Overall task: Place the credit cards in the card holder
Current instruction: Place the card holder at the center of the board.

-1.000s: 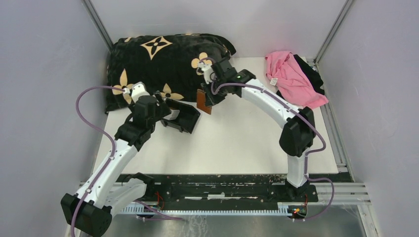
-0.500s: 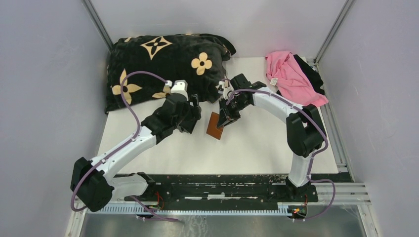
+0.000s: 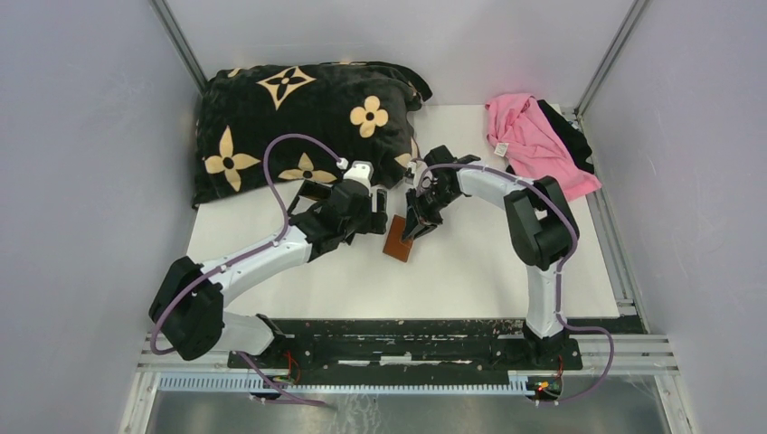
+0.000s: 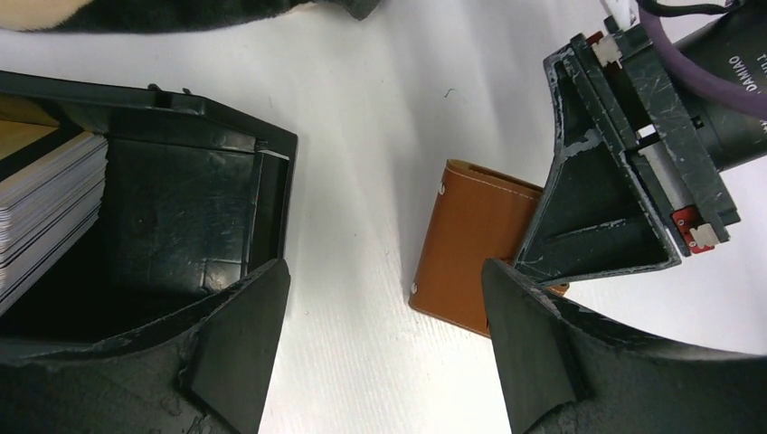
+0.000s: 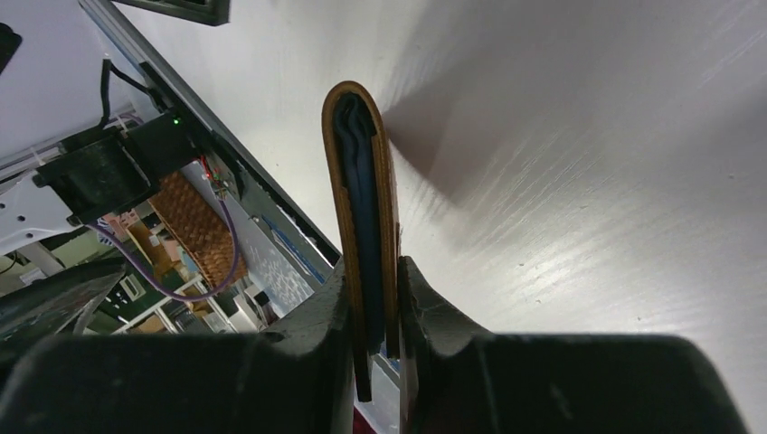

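The brown leather card holder (image 3: 397, 240) is folded shut and held tilted just over the white table, gripped at its upper edge by my right gripper (image 3: 417, 220). In the right wrist view it stands edge-on (image 5: 362, 181) between the shut fingers (image 5: 434, 316). In the left wrist view it shows as a tan rectangle (image 4: 470, 244) under the right gripper (image 4: 606, 203). My left gripper (image 3: 377, 210) is open and empty (image 4: 384, 353), just left of the card holder. The credit cards, a pale stack with a tan top (image 4: 41, 194), lie in the black tray (image 4: 199, 217) to its left.
A black pillow with tan flowers (image 3: 298, 108) lies at the back left. A pink cloth over a black one (image 3: 535, 140) lies at the back right. The black tray (image 3: 313, 191) sits partly under the left arm, near the pillow's front edge.
My left arm has swung right from the tray to beside the card holder. My right gripper has carried the card holder forward and down, close to the table.
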`<action>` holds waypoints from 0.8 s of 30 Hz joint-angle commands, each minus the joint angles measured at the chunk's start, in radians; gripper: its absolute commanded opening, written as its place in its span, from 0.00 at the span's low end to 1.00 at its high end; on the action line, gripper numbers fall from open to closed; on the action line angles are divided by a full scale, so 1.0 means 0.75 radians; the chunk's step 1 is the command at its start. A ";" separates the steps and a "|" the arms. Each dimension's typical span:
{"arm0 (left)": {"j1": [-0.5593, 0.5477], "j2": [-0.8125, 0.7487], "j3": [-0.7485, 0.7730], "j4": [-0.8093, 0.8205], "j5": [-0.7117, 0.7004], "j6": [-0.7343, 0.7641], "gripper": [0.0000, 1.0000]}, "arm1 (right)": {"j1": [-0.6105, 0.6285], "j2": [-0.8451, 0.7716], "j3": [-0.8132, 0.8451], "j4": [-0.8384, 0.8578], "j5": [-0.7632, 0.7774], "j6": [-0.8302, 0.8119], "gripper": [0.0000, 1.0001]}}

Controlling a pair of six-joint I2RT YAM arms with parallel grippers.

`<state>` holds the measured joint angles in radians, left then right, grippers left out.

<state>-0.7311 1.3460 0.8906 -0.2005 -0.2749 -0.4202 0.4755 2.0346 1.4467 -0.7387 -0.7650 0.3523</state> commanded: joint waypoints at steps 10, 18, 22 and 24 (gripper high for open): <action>-0.044 0.115 -0.027 0.156 0.019 0.009 0.85 | -0.011 0.083 0.233 -0.116 0.165 -0.083 0.46; -0.076 0.128 -0.025 0.160 -0.004 -0.001 0.85 | -0.011 0.021 0.274 -0.079 0.285 -0.064 0.59; -0.092 0.129 -0.028 0.161 -0.013 -0.004 0.85 | -0.011 -0.047 0.236 -0.035 0.352 -0.053 0.61; -0.096 0.132 -0.029 0.161 -0.018 -0.004 0.85 | -0.011 -0.098 0.205 -0.018 0.414 -0.050 0.61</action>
<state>-0.7914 1.4395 0.8738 -0.1238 -0.2615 -0.4210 0.4702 2.0804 1.6112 -0.8024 -0.5396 0.3099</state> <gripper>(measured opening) 0.848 0.605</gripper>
